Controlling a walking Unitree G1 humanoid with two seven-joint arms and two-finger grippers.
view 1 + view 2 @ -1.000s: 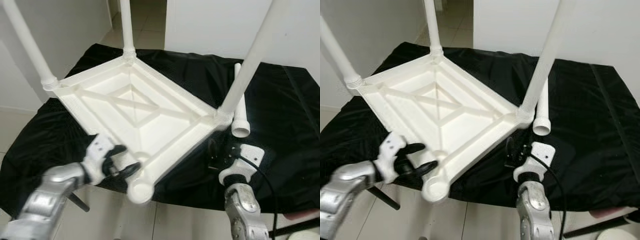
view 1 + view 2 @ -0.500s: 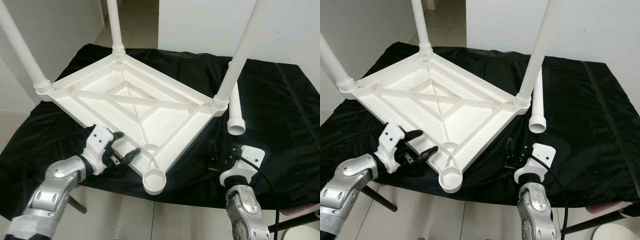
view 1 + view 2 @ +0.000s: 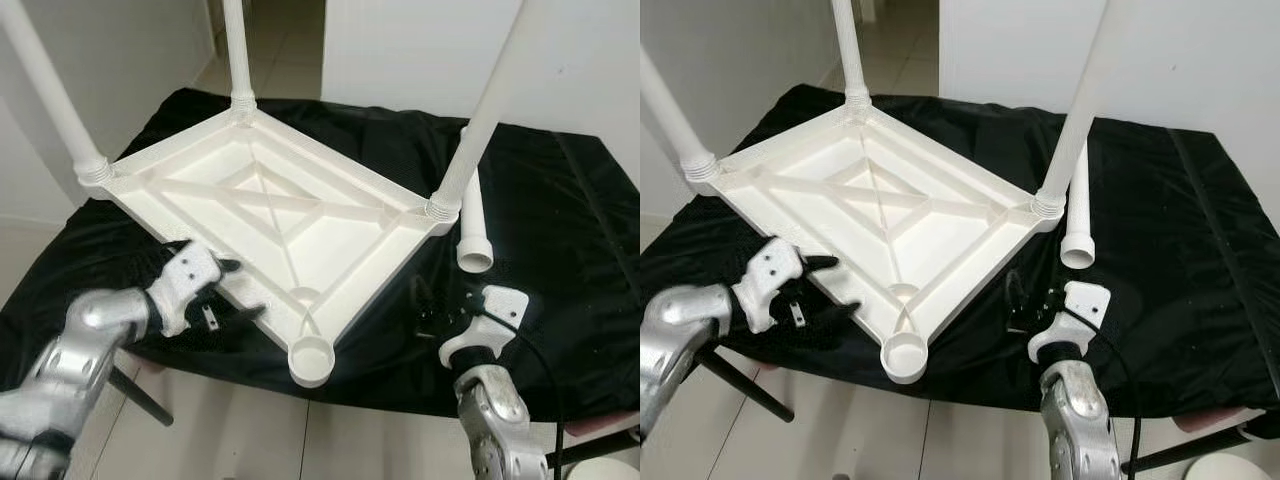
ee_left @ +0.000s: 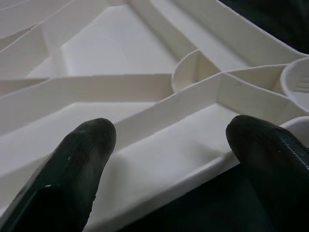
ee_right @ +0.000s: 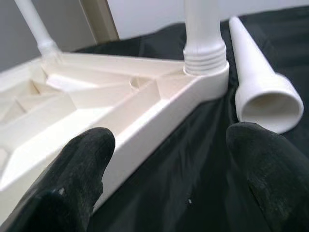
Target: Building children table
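Observation:
The white plastic tabletop (image 3: 270, 215) lies upside down on the black cloth. Three white legs stand in its corners: far left (image 3: 55, 95), back (image 3: 237, 50) and right (image 3: 480, 125). The near corner socket (image 3: 312, 358) holds no leg. A loose leg (image 3: 472, 225) lies on the cloth beside the right corner, its wide mouth toward me. My left gripper (image 3: 238, 290) is open at the tabletop's near left rim (image 4: 159, 116), with its fingers (image 4: 72, 164) spread before it. My right gripper (image 3: 440, 312) is open low over the cloth, facing the right corner (image 5: 205, 72) and the loose leg (image 5: 260, 92).
The black cloth (image 3: 560, 280) covers a table whose front edge runs just under the near socket. Pale floor tiles (image 3: 250, 440) lie below. White walls stand to the left and behind, with a doorway at the back. A black cable (image 3: 535, 355) runs from my right wrist.
The tabletop's near corner has swung to the right and away from me. My left arm has drawn back to the left. The right gripper has barely moved.

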